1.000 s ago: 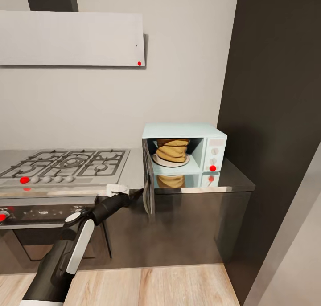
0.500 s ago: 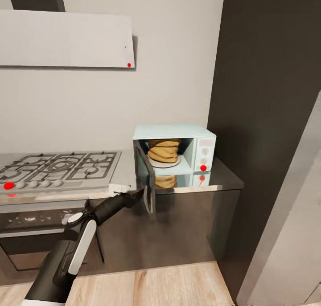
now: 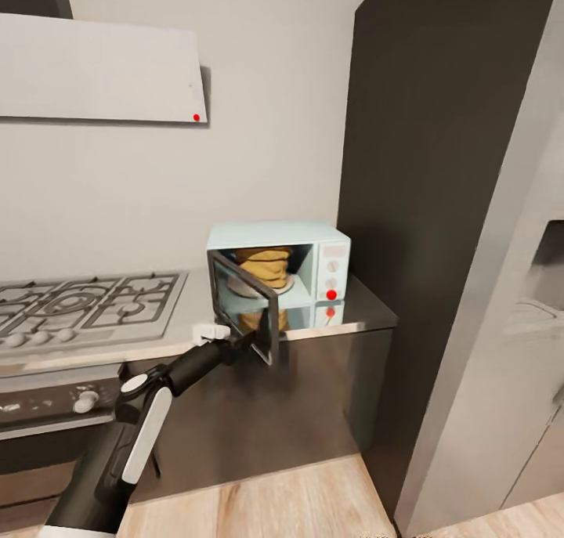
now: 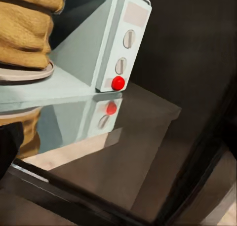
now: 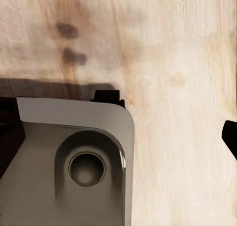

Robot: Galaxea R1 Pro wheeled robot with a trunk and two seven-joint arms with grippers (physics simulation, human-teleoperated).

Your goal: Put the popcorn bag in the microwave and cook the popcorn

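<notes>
The pale mint-blue microwave (image 3: 313, 244) stands on the grey countertop (image 3: 356, 311) against the wall. Its dark glass door (image 3: 244, 307) hangs partly open, swung about halfway toward the front. Inside, the tan popcorn bag (image 3: 265, 265) sits on a round plate; the left wrist view shows the popcorn bag (image 4: 24, 28) up close beside the two knobs and the red dot (image 4: 117, 83). My left gripper (image 3: 254, 342) is at the door's lower outer edge, open, holding nothing. My right gripper (image 5: 118, 137) hangs open over the wooden floor.
A gas hob (image 3: 78, 307) lies left of the microwave, with an oven front (image 3: 47, 405) below and a hood (image 3: 102, 68) above. A tall dark cabinet (image 3: 439, 209) closes the counter's right end. A grey unit (image 3: 509, 366) stands further right. My own grey base (image 5: 74, 162) shows below the right gripper.
The head camera has panned right. The microwave door has swung from wide open toward shut, with my left gripper following along its edge.
</notes>
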